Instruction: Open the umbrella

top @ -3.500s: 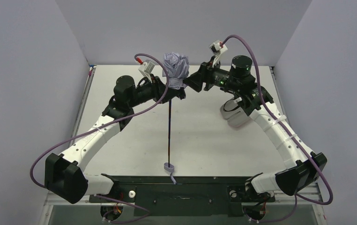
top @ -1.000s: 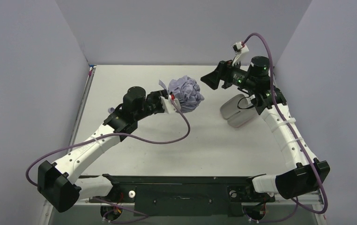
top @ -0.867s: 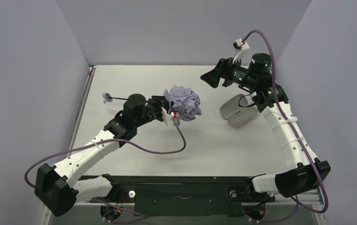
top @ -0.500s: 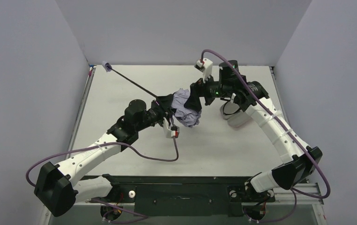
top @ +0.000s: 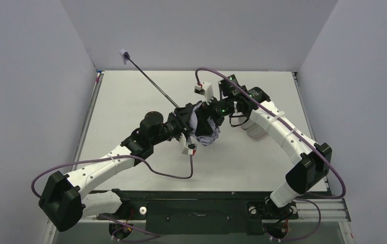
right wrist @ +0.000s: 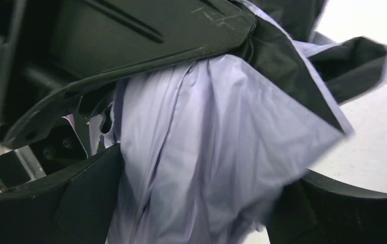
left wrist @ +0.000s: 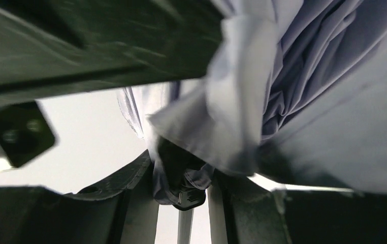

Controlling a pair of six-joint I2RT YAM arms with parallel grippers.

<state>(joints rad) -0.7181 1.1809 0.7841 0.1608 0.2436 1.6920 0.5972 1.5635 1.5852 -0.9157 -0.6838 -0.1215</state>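
Note:
The umbrella is held above the middle of the table, its crumpled lavender canopy hanging toward the near right. Its thin black shaft slants up to the far left and ends in the small lavender handle. My left gripper is shut on the umbrella where shaft meets canopy; in the left wrist view a black part and fabric sit pinched between its fingers. My right gripper stands wide open against the canopy, whose lavender folds fill the gap between its fingers.
A pale pink fabric sleeve lies on the table at the right, partly under my right arm. Grey walls close in the table on the left, back and right. A purple cable droops from the left wrist.
The left arm has swung the umbrella round, so the handle now points up to the far left. The right arm came in from the back right to the canopy, its jaws widening.

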